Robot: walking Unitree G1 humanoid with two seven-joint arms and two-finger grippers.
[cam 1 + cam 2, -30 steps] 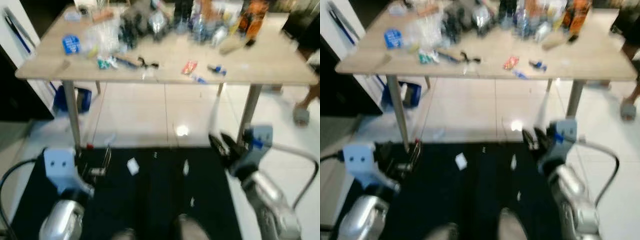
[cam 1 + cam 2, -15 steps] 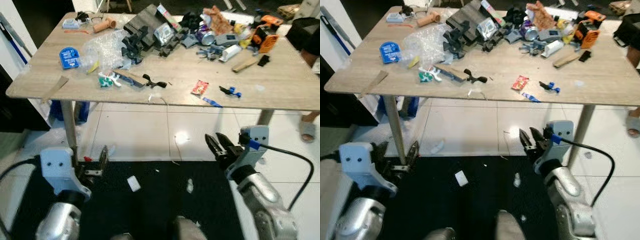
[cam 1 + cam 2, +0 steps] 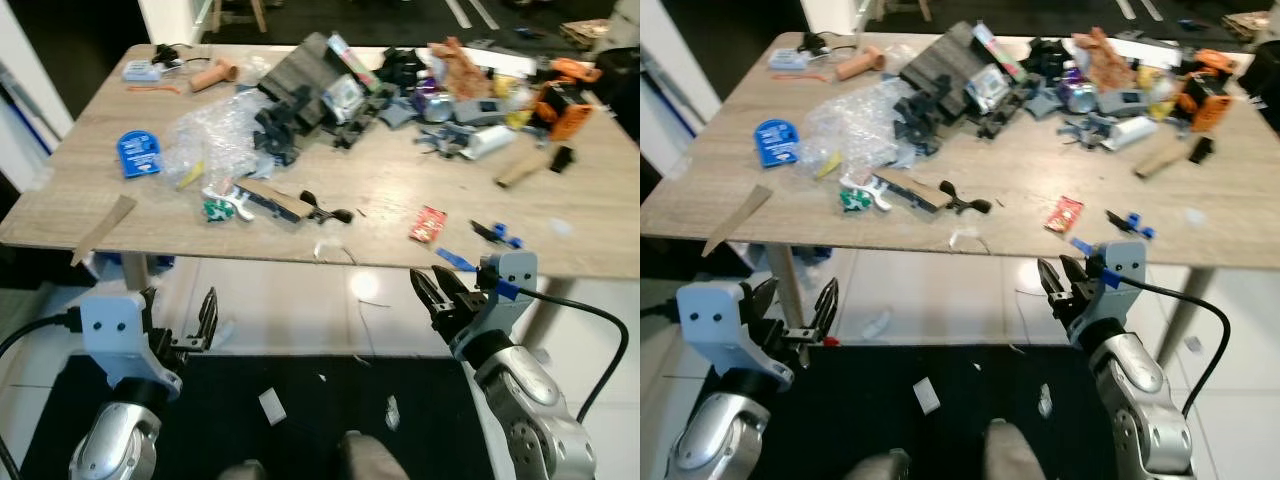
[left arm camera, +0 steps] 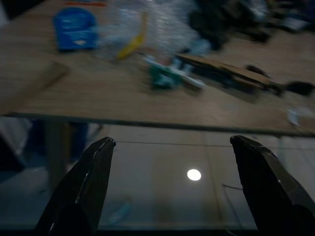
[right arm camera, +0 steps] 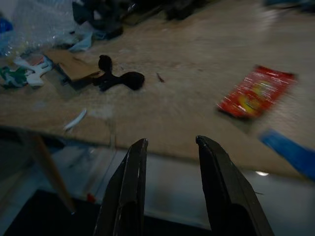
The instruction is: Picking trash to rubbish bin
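Observation:
A wooden table [image 3: 80, 215] carries scattered trash: a red wrapper [image 3: 431, 223] near the front edge, a black clip [image 3: 325, 212], a brown card piece [image 3: 270, 197], crumpled bubble wrap [image 3: 215, 130] and a blue packet [image 3: 137, 152]. My left gripper [image 3: 180, 318] hangs open in front of the table's front left edge, empty. My right gripper [image 3: 432, 290] is open just in front of the front edge, short of the red wrapper [image 5: 256, 96]. Nothing lies between its fingers [image 5: 128, 187]. The left wrist view looks out over the table edge past the wide-spread fingers [image 4: 83, 187].
A pile of black parts [image 3: 300, 90] and an orange tool [image 3: 562, 105] lie at the table's far side. A cardboard strip [image 3: 100, 228] overhangs the left edge. A black mat [image 3: 230, 390] on white tiles holds small white scraps [image 3: 271, 405]. A table leg [image 3: 787, 285] stands left.
The whole view has shifted and sharpened as the camera moved nearer the table, which now looms larger. Both grippers stay open and empty.

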